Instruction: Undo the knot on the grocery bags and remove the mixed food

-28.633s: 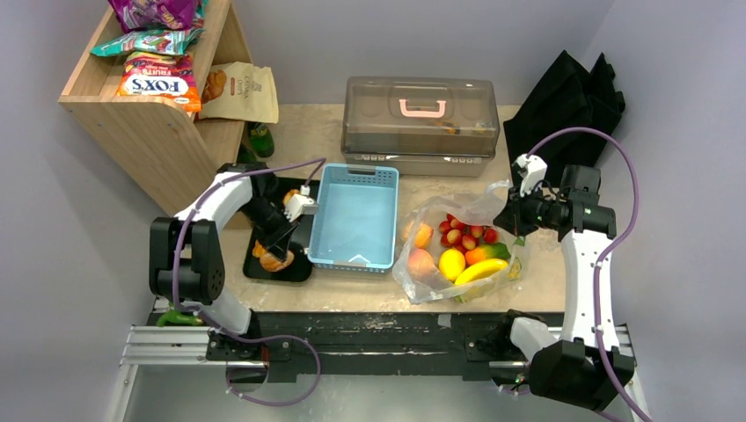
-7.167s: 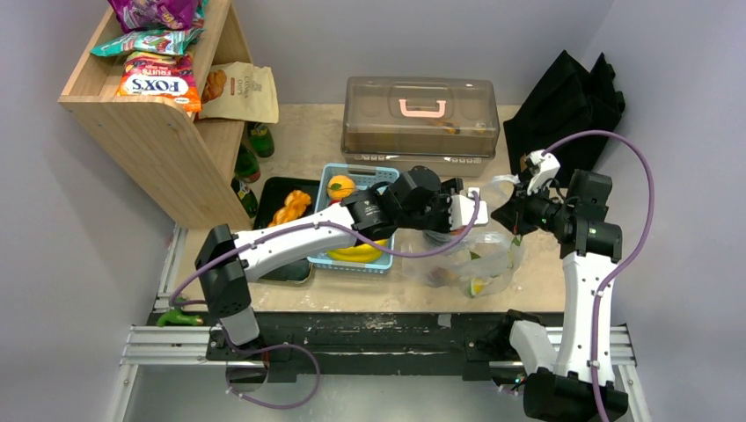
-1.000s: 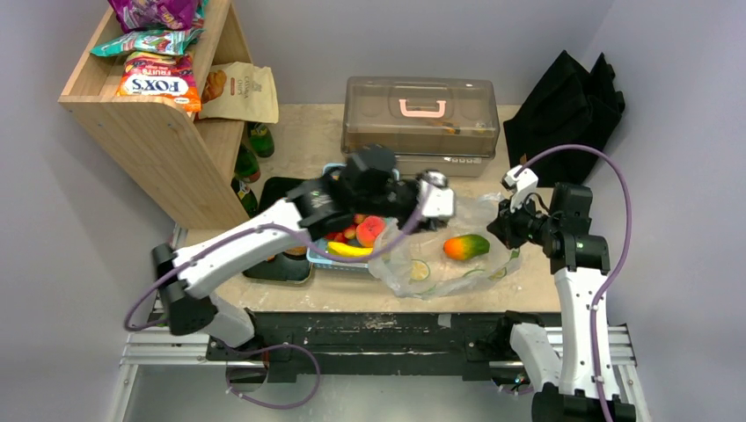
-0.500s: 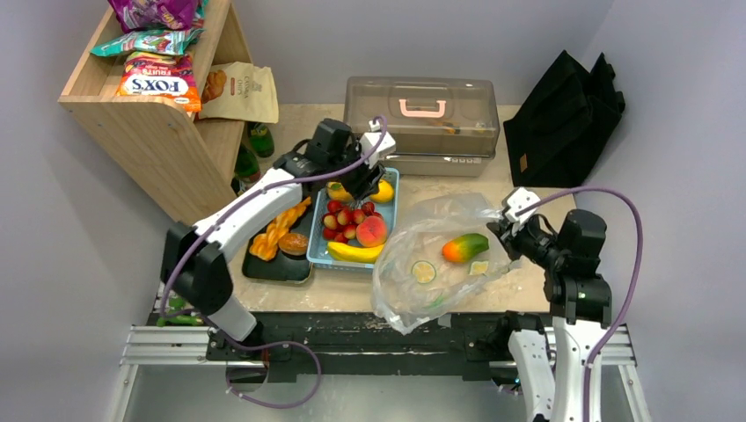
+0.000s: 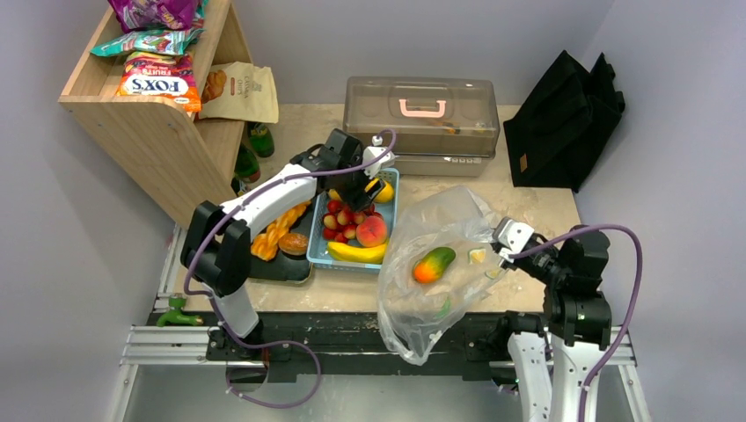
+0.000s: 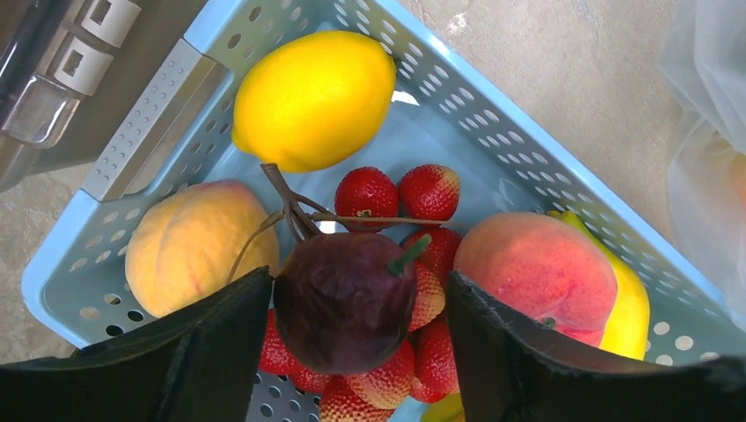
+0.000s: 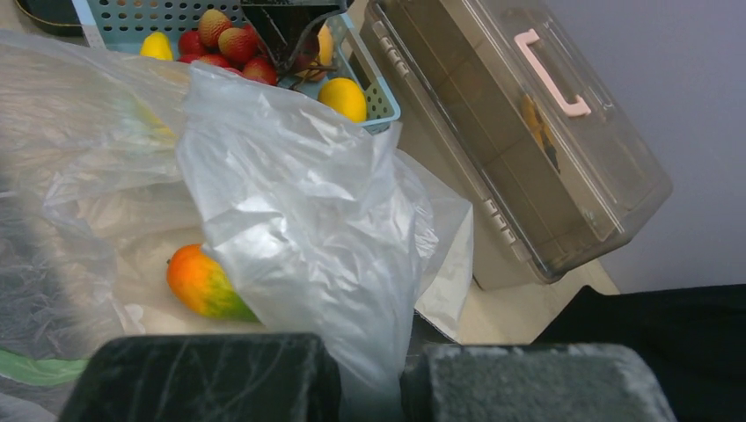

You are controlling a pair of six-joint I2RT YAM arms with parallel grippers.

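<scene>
packet (image 5: 158, 83) reads fox's fruits; right pincer (image 5: 508, 239) pinches the clear bag (image 5: 440, 220).

Dark fruit (image 6: 343, 303) lies on strawberries (image 6: 428, 191) within the parted end effector (image 6: 359, 281).

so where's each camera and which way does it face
top external: above, behind the robot, facing down at the table; left gripper and right gripper show.
left wrist: faces down into the blue basket; own fingers show.
right wrist: faces the clear plastic bag pinched between its fingers.
shared: lemon, in all three.
</scene>
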